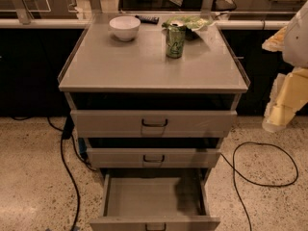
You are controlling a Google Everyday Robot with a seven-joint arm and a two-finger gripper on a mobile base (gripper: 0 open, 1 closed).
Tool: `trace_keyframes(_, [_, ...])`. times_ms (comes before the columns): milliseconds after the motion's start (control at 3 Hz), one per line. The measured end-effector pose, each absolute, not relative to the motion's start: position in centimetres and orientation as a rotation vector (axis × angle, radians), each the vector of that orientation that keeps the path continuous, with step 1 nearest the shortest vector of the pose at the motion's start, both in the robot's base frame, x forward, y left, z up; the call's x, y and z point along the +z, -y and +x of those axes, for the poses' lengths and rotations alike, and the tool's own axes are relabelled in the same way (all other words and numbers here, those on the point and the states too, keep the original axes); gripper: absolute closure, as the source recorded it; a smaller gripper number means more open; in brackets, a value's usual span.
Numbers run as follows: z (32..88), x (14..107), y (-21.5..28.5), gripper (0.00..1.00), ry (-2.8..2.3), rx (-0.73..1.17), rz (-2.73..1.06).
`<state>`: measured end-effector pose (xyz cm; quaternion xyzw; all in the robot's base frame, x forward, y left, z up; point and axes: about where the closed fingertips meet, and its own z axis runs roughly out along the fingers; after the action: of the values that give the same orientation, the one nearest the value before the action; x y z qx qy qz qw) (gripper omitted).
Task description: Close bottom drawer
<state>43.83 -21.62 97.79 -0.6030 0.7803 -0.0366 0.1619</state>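
The bottom drawer, a flat grey-beige metal tray with a low front and a small dark handle, is closest to us. It sticks far out from the cabinet, with a dark shadow on its right side. Above it the middle drawer sticks out a little. The big top drawer sticks out a little too.

On the flat grey bench top, a round white bowl sits near the back edge, left of the middle. A green drink can stands up toward the back right corner. A crumpled green bag lies just behind it.

The robot's white and yellow gripper hangs in the air past the right edge of the bench, well apart from the drawers. It is open and holds nothing.

A black cable lies on the speckled floor.
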Motion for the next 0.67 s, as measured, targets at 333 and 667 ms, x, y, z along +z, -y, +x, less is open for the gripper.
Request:
trace_keyframes(333, [43.8,97.8,21.6,0.00,-2.227,-0.104,-1.721])
trace_keyframes(667, [43.8,98.4,23.3,0.00,-2.257,-0.118,-1.665])
